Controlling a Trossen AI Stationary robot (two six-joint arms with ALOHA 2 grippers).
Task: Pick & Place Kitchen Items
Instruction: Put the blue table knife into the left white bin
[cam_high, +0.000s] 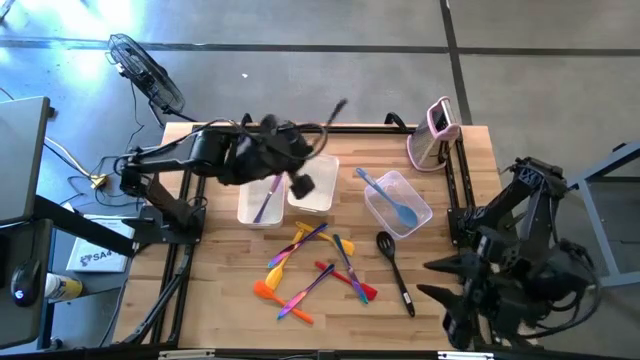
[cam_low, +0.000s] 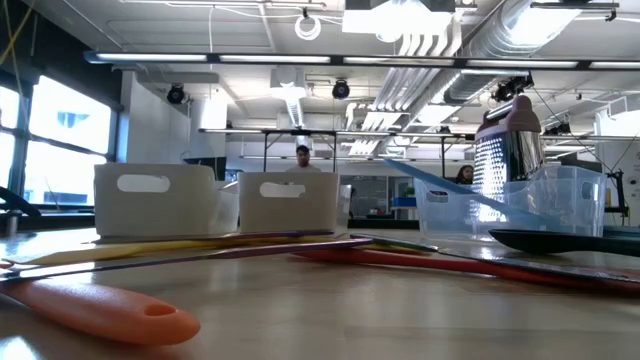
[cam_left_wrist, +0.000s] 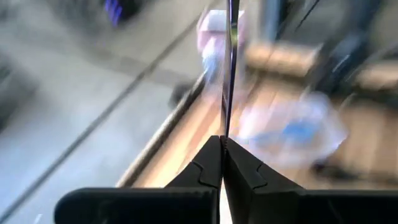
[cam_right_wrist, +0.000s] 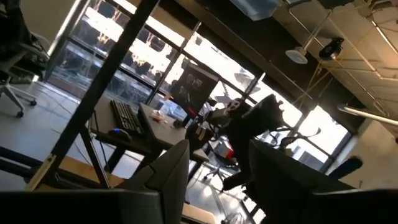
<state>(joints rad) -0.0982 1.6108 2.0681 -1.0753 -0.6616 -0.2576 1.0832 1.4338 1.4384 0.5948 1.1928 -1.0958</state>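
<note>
My left gripper (cam_high: 312, 140) hovers blurred above the two white-looking tubs (cam_high: 262, 202) at the table's far middle, shut on a slim dark utensil (cam_high: 336, 112) that sticks out past it. A purple utensil (cam_high: 266, 198) lies in the left tub, and a light blue spoon (cam_high: 398, 203) rests in the tilted clear tub (cam_high: 412, 190). Several coloured utensils (cam_high: 318, 266) lie crossed on the table's middle, with a black spoon (cam_high: 393, 266) beside them. My right gripper (cam_high: 430, 279) waits open at the near right, with nothing between its fingers (cam_right_wrist: 174, 163). My left gripper pinches the slim utensil's handle (cam_left_wrist: 226, 127) between its two fingers, at their free ends. The utensil runs on straight ahead of the fingers, along them, and is seen edge-on. It is lifted clear of the table and the tubs.
The pink-and-white upright gadget (cam_high: 436, 128) stands at the far right corner. Black rails run along the table's left and right edges (cam_high: 458, 190). An orange utensil (cam_low: 100, 310) lies near the front edge. Bare wood (cam_high: 225, 290) shows at the near left.
</note>
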